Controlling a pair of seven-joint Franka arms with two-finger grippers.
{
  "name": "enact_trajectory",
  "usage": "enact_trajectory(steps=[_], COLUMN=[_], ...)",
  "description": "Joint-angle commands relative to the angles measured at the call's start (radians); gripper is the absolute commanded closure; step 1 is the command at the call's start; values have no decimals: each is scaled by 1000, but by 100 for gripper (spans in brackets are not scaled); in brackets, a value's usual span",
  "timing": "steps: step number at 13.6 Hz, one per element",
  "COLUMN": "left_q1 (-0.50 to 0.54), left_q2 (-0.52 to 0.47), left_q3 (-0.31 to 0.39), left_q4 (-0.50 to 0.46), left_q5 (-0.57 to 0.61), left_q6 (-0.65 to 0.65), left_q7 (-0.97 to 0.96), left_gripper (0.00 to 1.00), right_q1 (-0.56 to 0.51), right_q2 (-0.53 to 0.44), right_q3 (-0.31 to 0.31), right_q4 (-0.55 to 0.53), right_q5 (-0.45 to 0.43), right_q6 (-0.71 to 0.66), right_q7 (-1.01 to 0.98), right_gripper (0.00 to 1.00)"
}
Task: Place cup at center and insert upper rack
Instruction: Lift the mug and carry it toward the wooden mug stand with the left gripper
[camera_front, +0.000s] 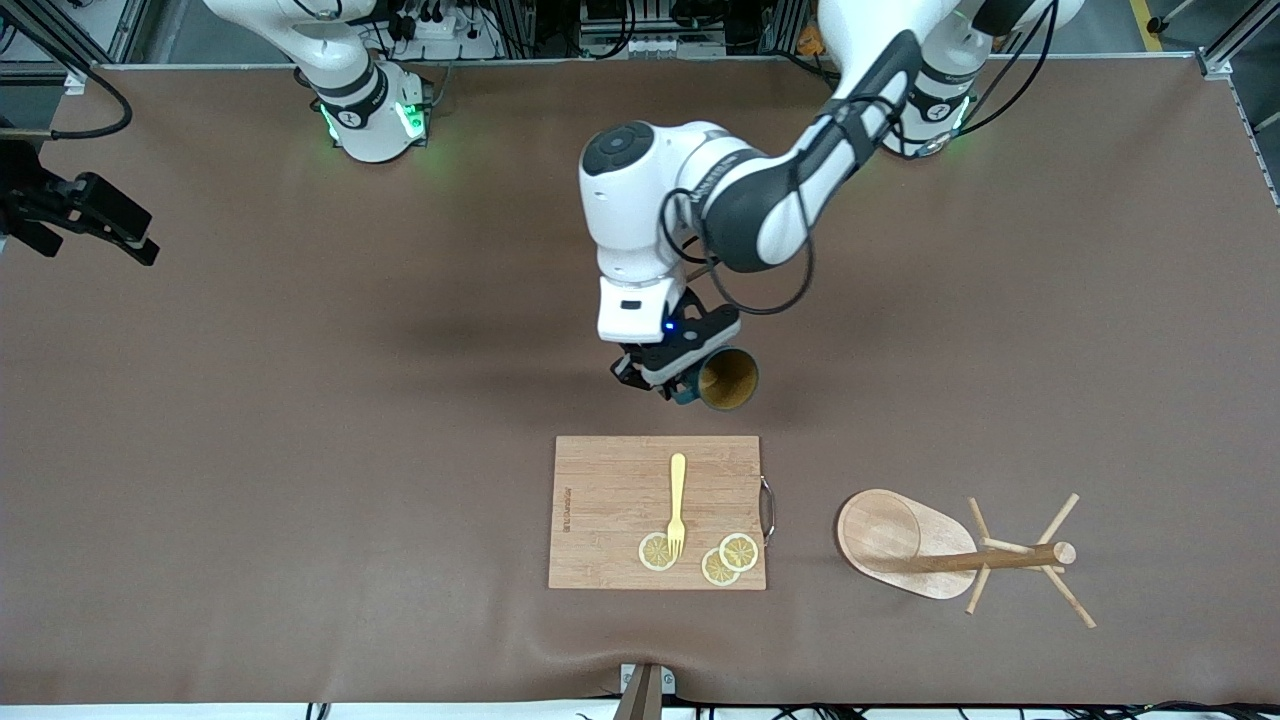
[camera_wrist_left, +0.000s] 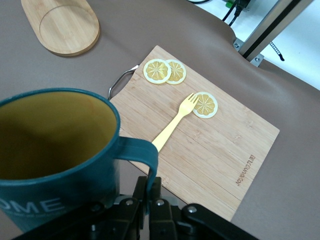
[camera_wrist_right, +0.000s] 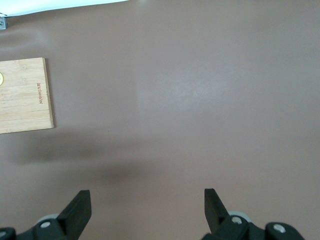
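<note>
- Left gripper (camera_front: 672, 385) clamps the cup (camera_front: 727, 379) by its handle — aloft, at the cutting board's (camera_front: 610, 520) twelve o'clock.
- Right gripper (camera_wrist_right: 147, 210) waits, spread wide, empty.

Brown table (camera_front: 300, 450) spreads wide here. On it sits a wooden cutting board (camera_front: 620, 480) near the front camera, and beside that, toward the left arm's end, the upper rack (camera_front: 930, 555) stands upright.
</note>
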Motion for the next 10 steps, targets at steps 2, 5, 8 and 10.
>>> enact_trajectory(steps=[2,5,8,10], left_q1=[62,89,95,116], left_q2=[-50,-67,-68,-73], left_q3=[-8,-6,-6,-6], left_q4=[-16,-16,-16,-16], left_q5=[-91,-154,-178,-221], left_q6=[-2,2,15,33], left_q7=[27,15,13,12], left_gripper=[100,100,100,100], right_q1=[6,8,6,6], right_q2=[-14,-14,-14,-14], right_q3=[-1,0,0,0], right_q4=[0,0,0,0], right_q5=[-2,-4,-4,-4], right_q6=[-9,-11,-9,-11], right_q7=[7,7,6,7], right_gripper=[0,0,0,0])
